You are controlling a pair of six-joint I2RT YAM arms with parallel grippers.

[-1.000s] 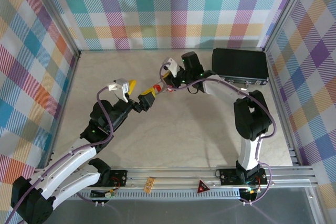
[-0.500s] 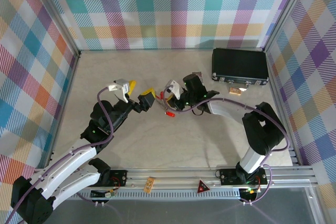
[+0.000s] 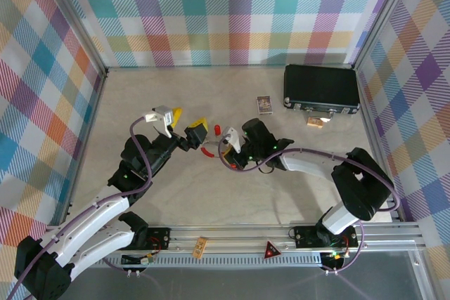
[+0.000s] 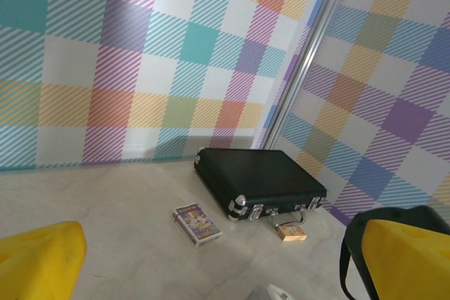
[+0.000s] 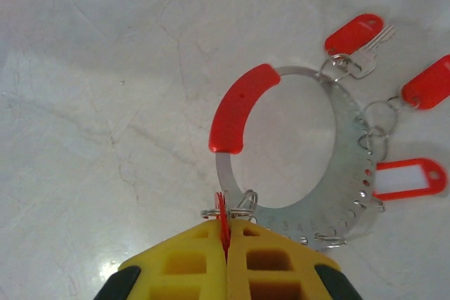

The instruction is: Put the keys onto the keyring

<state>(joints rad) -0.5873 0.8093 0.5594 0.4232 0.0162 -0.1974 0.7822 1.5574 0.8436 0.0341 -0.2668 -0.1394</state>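
Progress is judged as partial: in the right wrist view the keyring, a flat metal band with a red grip section, is seen lying on the pale table right of centre. Three red key tags are spread along its right-hand side, apparently hung from it by small split rings, one with a metal key beside it. At the bottom centre of that frame the right gripper is clamped tight on a fourth red tag, held edge-on just at the band's lower edge; whether its ring is already threaded cannot be told. The left gripper is spread wide and empty, its yellow fingers being seen in the lower corners of the left wrist view. Threading of the held tag is judged as what is left.
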